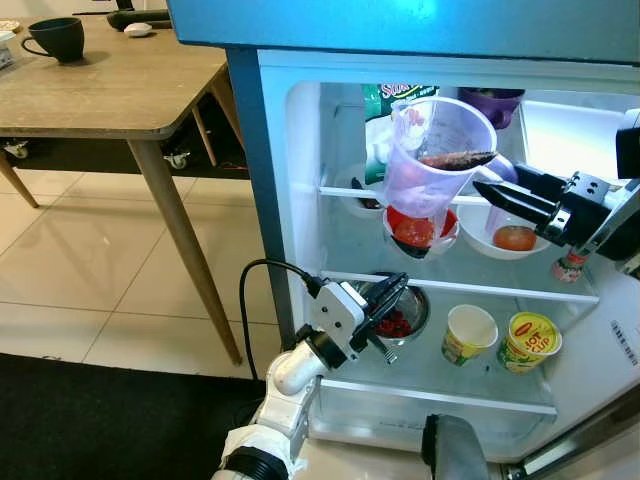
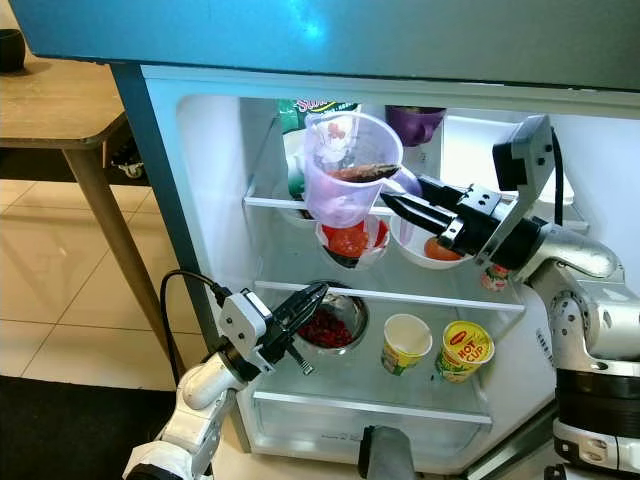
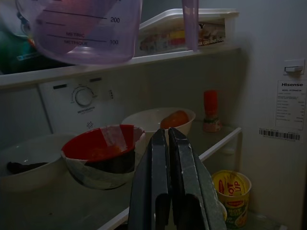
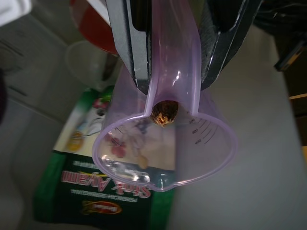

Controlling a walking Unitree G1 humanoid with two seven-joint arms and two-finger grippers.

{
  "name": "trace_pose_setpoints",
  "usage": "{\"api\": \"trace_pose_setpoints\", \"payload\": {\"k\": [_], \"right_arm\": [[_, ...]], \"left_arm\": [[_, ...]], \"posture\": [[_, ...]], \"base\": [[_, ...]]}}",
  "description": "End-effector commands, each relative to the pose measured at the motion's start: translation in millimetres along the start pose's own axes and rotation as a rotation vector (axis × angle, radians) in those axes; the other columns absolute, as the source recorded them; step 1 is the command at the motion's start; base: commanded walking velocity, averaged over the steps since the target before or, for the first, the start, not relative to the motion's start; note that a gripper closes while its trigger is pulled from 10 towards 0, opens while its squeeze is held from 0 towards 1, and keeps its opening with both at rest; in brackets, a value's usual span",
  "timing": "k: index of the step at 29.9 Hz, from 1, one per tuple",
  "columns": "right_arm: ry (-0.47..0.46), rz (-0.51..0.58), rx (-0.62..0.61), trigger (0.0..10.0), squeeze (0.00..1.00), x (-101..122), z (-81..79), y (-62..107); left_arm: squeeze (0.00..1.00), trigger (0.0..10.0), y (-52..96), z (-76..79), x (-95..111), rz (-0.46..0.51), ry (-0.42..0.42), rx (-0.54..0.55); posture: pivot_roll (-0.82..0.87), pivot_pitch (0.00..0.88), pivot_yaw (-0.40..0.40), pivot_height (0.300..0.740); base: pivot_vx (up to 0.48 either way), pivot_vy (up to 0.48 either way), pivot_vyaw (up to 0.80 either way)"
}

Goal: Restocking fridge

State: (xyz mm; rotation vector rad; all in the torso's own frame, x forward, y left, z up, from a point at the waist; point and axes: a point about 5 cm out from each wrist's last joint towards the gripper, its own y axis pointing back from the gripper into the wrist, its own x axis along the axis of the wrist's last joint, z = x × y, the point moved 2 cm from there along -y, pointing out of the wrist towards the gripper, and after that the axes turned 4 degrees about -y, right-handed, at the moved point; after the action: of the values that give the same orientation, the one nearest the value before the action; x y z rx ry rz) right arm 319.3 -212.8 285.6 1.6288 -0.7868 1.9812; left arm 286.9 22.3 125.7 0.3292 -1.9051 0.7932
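The fridge (image 1: 300,200) stands open in front of me. My right gripper (image 1: 480,186) is shut on the handle of a clear purple measuring cup (image 1: 440,150) and holds it in the air in front of the upper shelf, above a red bowl (image 1: 420,230). In the right wrist view the handle (image 4: 173,57) runs between the two fingers (image 4: 136,43). My left gripper (image 1: 395,290) is shut with nothing in it. It hovers by the rim of a metal bowl of red berries (image 1: 408,318) on the lower shelf.
A white bowl with an orange-red fruit (image 1: 512,238) and a red-capped bottle (image 1: 570,265) stand on the middle shelf. Two noodle cups (image 1: 468,333) (image 1: 530,340) sit on the lower shelf. A green packet (image 1: 385,110) leans at the back. A wooden table (image 1: 100,90) with a mug (image 1: 58,38) stands at the left.
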Motion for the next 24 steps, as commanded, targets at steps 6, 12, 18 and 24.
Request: {"api": "trace_pose_setpoints", "payload": {"k": [6,12,18,24], "right_arm": [[0.014,-0.068,-0.156,10.0,0.0,8,19.4,-2.0],[0.018,-0.047,-0.252,10.0,0.0,18,29.2,-8.0],[-0.017,-0.073,-0.378,10.0,0.0,19,45.2,-14.5],[-0.01,-0.076,-0.429,10.0,0.0,19,49.9,-16.1]], "left_arm": [[0.0,10.0,-2.3,0.5,3,0.007,0.017,0.016],[0.0,10.0,-7.1,-6.7,9,0.025,0.006,0.041],[0.0,10.0,-9.2,-7.4,11,0.035,0.01,0.057],[0.0,10.0,-10.5,-7.6,11,0.035,0.009,0.064]], "posture": [[-0.1,0.0,-0.016,0.484],[-0.1,0.0,-0.015,0.484],[-0.1,0.0,-0.014,0.484],[-0.1,0.0,-0.014,0.484]], "base": [[0.0,0.0,0.0],[0.0,0.0,0.0],[0.0,0.0,0.0],[0.0,0.0,0.0]]}}
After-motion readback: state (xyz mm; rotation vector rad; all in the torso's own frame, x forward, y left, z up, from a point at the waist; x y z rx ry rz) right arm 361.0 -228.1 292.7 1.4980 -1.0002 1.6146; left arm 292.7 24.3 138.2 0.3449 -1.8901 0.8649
